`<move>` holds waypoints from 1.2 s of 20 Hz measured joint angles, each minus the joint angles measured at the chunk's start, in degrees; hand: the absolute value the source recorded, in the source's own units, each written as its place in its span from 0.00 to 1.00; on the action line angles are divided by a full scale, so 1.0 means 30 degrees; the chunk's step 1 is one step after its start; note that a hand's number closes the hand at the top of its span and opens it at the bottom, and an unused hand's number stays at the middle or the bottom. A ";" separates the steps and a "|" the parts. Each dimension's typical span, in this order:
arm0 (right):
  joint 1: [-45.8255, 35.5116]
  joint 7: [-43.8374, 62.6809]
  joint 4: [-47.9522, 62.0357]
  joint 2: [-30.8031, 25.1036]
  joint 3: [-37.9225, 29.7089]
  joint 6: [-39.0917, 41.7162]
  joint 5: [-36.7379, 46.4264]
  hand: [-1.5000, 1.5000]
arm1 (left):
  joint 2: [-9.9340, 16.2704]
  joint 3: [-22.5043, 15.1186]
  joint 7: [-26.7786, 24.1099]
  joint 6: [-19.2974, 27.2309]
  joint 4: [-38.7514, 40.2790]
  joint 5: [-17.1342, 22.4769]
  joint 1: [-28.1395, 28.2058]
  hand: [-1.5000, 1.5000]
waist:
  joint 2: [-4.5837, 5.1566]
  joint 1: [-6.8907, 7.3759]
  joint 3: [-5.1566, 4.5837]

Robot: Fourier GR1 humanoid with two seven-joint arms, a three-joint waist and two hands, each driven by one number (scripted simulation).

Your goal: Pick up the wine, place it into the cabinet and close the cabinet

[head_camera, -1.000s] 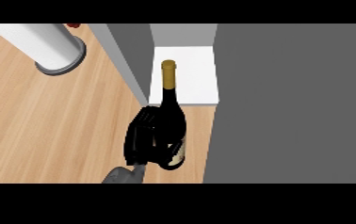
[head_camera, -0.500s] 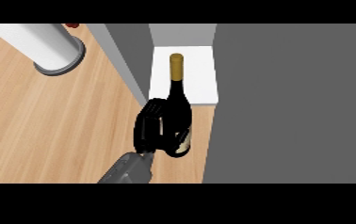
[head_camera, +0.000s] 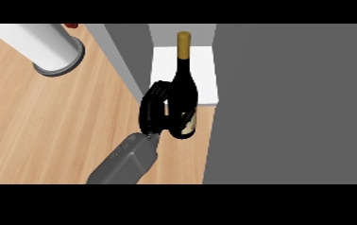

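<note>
The wine bottle (head_camera: 182, 80) is dark with a gold-capped neck that points toward the far side of the view. Its upper half lies over the cabinet's white shelf (head_camera: 206, 75), and its labelled base is still over the wooden counter. My left hand (head_camera: 155, 113) is curled round the bottle's lower body from the left, with the thumb wrapped at the label. The grey forearm (head_camera: 125, 160) comes in from the lower edge. The right hand is out of view.
The cabinet's grey side wall (head_camera: 129, 61) stands just left of the bottle, and a wide grey panel (head_camera: 282, 106) fills the right. A white cylinder on a grey base (head_camera: 54, 54) stands far left on the wooden counter (head_camera: 63, 125). A small red thing (head_camera: 71, 25) sits at the top edge.
My left hand has carried the bottle away from me and slightly right. Its neck now reaches deeper over the white shelf.
</note>
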 measured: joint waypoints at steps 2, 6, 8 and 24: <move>0.0189 -0.0195 0.0068 -0.0022 -0.0121 0.0148 -0.0207 0.00 | 0.0000 0.0035 -0.0012 -0.0124 0.0975 0.0673 -0.0868 1.00 | 0.0016 -0.0056 0.0000; 0.0330 -0.0390 0.0085 -0.0018 -0.0227 0.0220 -0.0408 0.00 | 0.0000 -0.0026 -0.0225 0.0023 0.2111 0.1800 -0.2005 1.00 | 0.0033 -0.0137 0.0003; 0.0637 -0.0492 -0.0104 0.0248 0.0416 0.0091 0.0065 0.00 | -0.0001 0.0437 -0.0322 -0.0451 0.3197 0.1993 -0.2764 1.00 | 0.0042 -0.0151 -0.0001; 0.0905 -0.1713 0.0529 0.0358 0.0681 0.0420 0.0467 0.00 | -0.0007 0.2159 0.1136 -0.0801 0.8337 0.2931 -0.8109 1.00 | 0.0166 -0.0421 -0.0007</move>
